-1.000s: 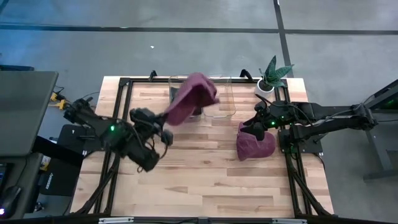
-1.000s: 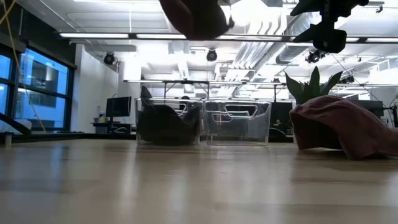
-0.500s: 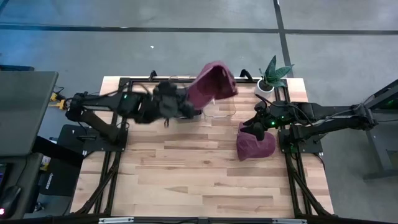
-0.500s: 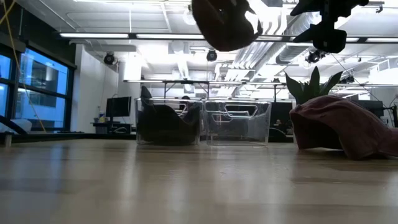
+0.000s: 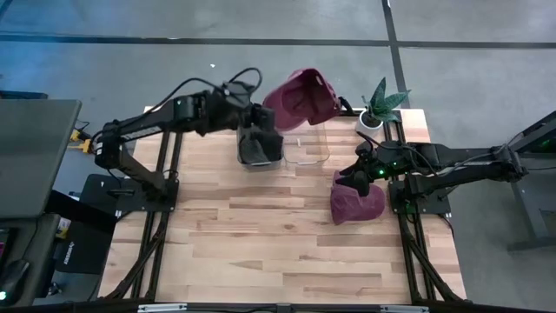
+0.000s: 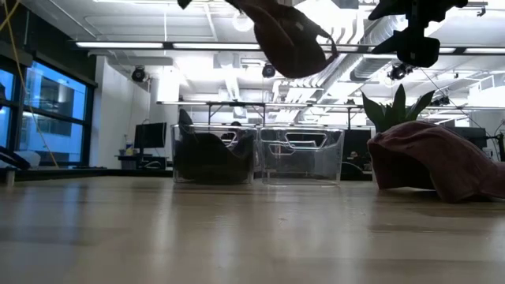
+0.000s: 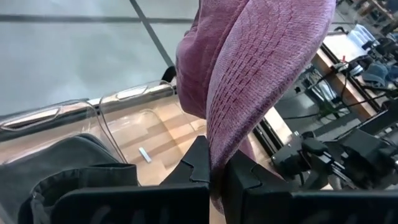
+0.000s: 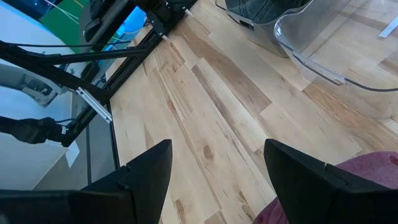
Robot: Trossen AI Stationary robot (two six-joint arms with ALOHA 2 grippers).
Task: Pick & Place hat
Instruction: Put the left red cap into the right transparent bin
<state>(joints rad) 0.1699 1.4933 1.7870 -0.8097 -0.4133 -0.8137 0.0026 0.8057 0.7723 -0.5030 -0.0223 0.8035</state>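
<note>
Maroon cloth hat point(image 5: 302, 97) with a stitched, stiff brim, judged light; held out by its brim, the crown keeping its open shape, carried in the air above the empty clear bin point(image 5: 306, 146) at the far edge of the wooden table point(image 5: 261, 226), touching neither bin nor table. Judged non-fragile, not slippery; best taken by the stiff brim, which holds its shape. Left gripper point(image 7: 216, 167): fingers point(image 7: 196, 163) closed tight on the brim of the hat, cloth pinched between them with no gap visible; rest of the hat reaches up and past the wrist camera. Neighbouring clear bin point(image 5: 258, 143) just beside the empty one, holding a dark grey garment point(image 7: 74, 165). Second maroon hat point(image 5: 356, 202) lying slumped on the table near the right side, similar cloth. Right gripper point(image 8: 214, 171): fingers spread wide, holding nothing, poised directly over the second hat, contact with it not determinable. Potted plant point(image 5: 380, 106) at the far right corner, well apart from the carried hat
</note>
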